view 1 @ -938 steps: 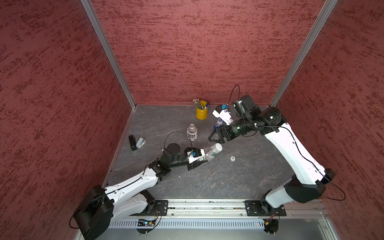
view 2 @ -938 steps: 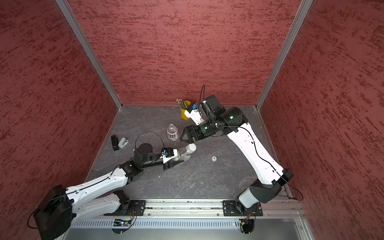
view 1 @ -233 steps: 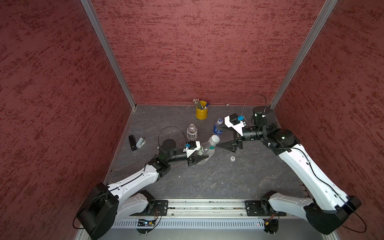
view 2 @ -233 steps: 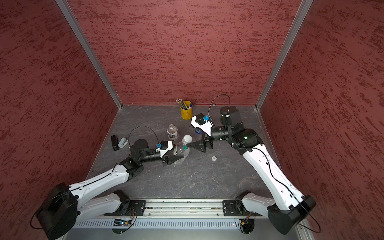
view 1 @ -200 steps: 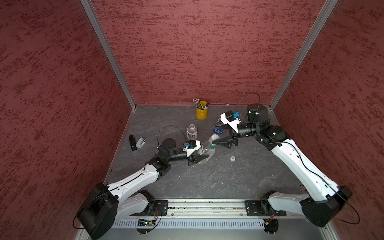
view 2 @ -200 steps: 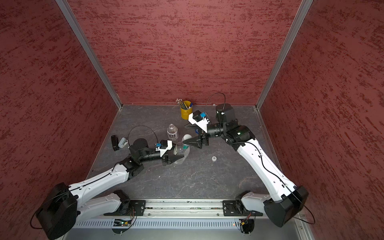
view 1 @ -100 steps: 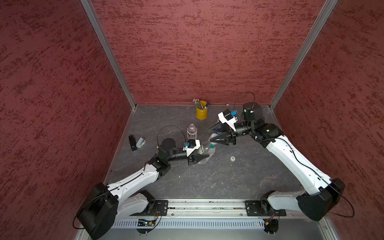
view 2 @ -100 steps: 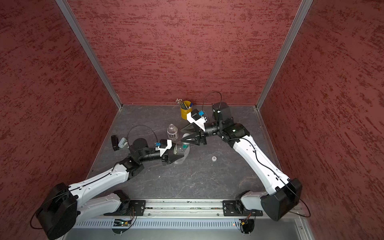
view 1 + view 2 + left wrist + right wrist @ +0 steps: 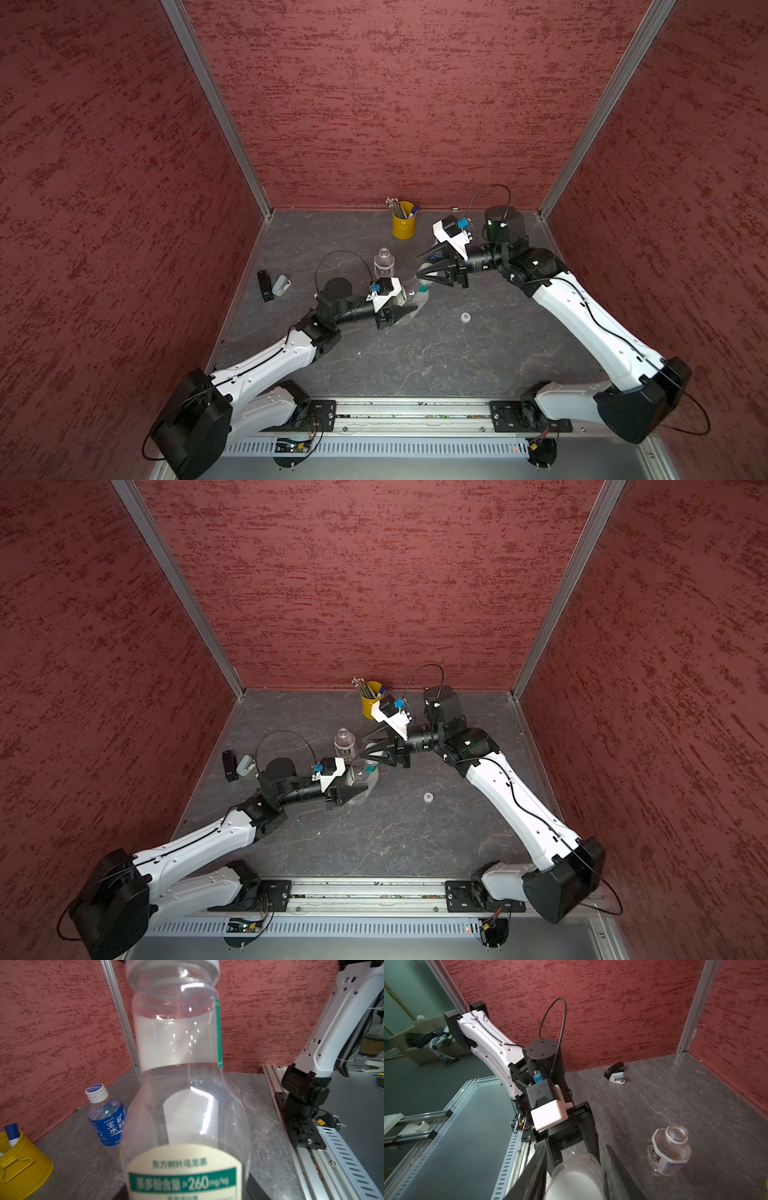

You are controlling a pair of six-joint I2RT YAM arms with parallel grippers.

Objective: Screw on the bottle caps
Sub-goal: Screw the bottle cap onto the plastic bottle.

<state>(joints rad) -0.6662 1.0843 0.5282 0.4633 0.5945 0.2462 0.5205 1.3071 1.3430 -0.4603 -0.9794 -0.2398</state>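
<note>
The left gripper (image 9: pixel 409 309) is clamped round the belly of the clear bottle with the green neck band (image 9: pixel 417 293). It's holding it tilted up off the middle of the worktop (image 9: pixel 415 365), with the mouth aimed at the other arm. The right gripper (image 9: pixel 420 275) has its fingers on either side of the wide white cap (image 9: pixel 575 1180) sitting on that mouth, and in the right wrist view the pads look pressed against its sides.

This reads as the twisting-on step for this bottle. Next, the right wrist needs to rotate while staying lined up with the neck, or the thread probably cross-bites.

The blue-labelled bottle (image 9: pixel 106 1120) near the back edge already wears its cap. The white-labelled bottle (image 9: pixel 383 262) stands open just behind the left gripper, close enough to get clipped. The small white cap (image 9: pixel 465 317), likely its match, lies alone toward the right edge. The yellow pencil cup (image 9: pixel 404 224) and the black stapler (image 9: pixel 264 284) by the left edge are out of the way.
</note>
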